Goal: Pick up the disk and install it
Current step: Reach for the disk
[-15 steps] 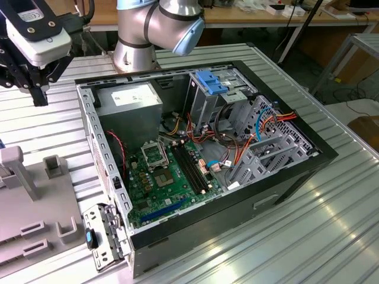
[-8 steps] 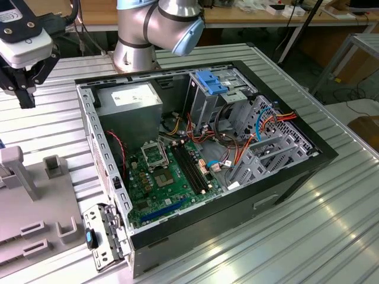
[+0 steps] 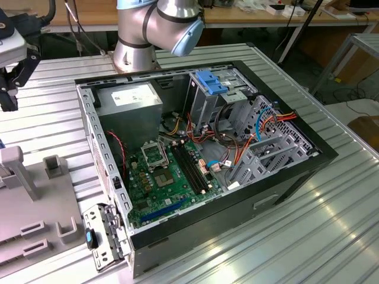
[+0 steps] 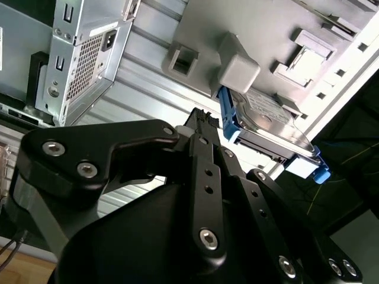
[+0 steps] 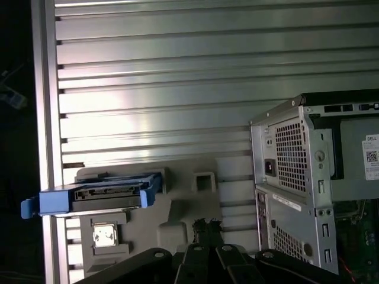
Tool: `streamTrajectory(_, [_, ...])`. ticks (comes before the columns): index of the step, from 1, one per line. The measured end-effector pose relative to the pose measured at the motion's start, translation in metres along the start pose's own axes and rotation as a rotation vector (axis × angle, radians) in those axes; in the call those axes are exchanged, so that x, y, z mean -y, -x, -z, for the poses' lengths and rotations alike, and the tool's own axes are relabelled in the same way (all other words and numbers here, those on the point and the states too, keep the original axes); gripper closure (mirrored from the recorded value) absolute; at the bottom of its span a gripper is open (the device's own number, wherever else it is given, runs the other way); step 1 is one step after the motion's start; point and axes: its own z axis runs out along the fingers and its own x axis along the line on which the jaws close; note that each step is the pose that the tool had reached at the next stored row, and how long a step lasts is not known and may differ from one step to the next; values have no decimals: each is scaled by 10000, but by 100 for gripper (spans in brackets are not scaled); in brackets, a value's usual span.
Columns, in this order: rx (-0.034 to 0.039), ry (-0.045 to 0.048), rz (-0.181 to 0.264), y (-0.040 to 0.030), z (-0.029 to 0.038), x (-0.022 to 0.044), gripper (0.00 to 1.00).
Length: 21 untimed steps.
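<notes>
The gripper [image 4: 204, 123], fully closed, hangs apart from the disk [image 4: 266, 118] propped in its grey holder [image 4: 201, 23]; an off-centre approach could knock it off the table [image 5: 177, 89].

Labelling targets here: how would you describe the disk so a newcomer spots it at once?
Beside the open computer case, a grey fixture plate lies on the ribbed metal table. The disk stands on edge on that plate; its bright blue carrier frame sets it apart from the plain grey holders around it.
</notes>
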Motion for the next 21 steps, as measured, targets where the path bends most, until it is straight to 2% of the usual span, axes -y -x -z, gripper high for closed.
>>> streamTrajectory(7, [-2,-1,0,-237,5,18,89])
streamTrajectory(9, [-1,0,0,-283,5,21,89])
streamTrajectory(19, [-11,0,0,-425,7,32,89])
streamTrajectory(21, [-12,0,0,-470,8,36,89])
